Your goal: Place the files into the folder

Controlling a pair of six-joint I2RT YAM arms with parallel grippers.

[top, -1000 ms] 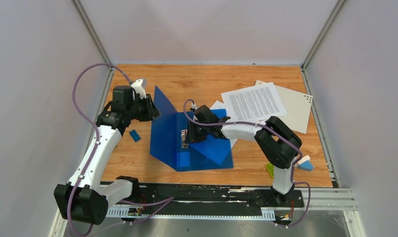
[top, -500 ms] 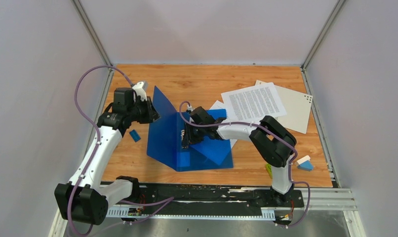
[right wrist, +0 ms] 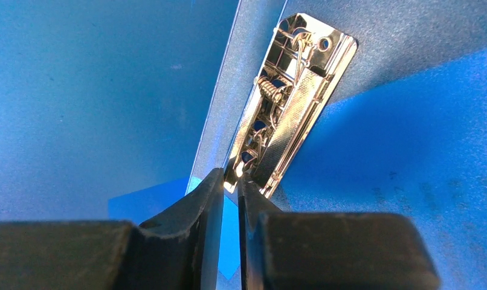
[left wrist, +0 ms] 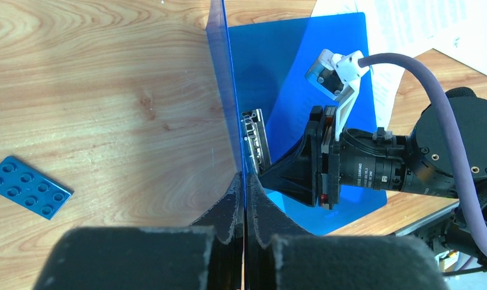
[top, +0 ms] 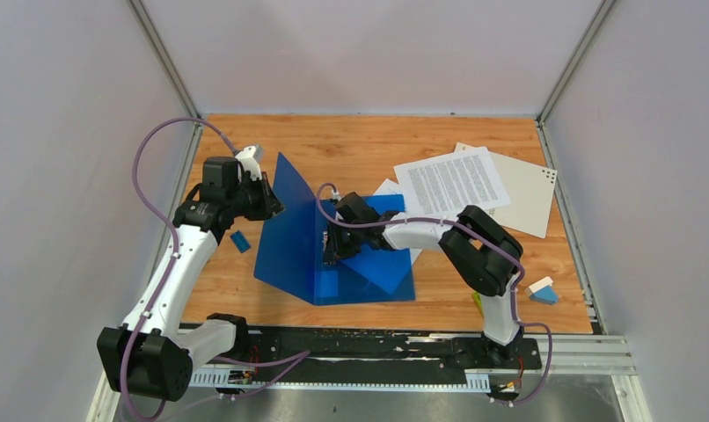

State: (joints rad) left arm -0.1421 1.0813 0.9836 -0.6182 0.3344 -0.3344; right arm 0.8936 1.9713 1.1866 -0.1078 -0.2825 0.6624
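Setting: grey-walled enclosure, wooden worktop (top: 369,141).

Item 1, folder (top: 377,274): blue, centre of the top view, back panel flat on the worktop, front flap (top: 289,237) raised nearly upright. Metal clip (right wrist: 289,103) fixed along the spine.

Item 2, files (top: 452,183): one printed sheet lies upper right of centre, outside the folder and overlapping a pale grey cover (top: 531,198). A second white sheet (top: 388,187) shows at the folder's far edge, partly hidden.

Item 3, left pincer (left wrist: 243,180): clenched on the edge of the raised flap, holding the folder open.

Item 4, right pincer (right wrist: 230,181): closed narrowly about the lower end of the metal clip.

Item 5, blue brick (top: 239,242): loose, left of the folder.

Progress, as judged: folder open, clip being worked, no sheet inside. Both files are left to fetch, slide in and clip down.
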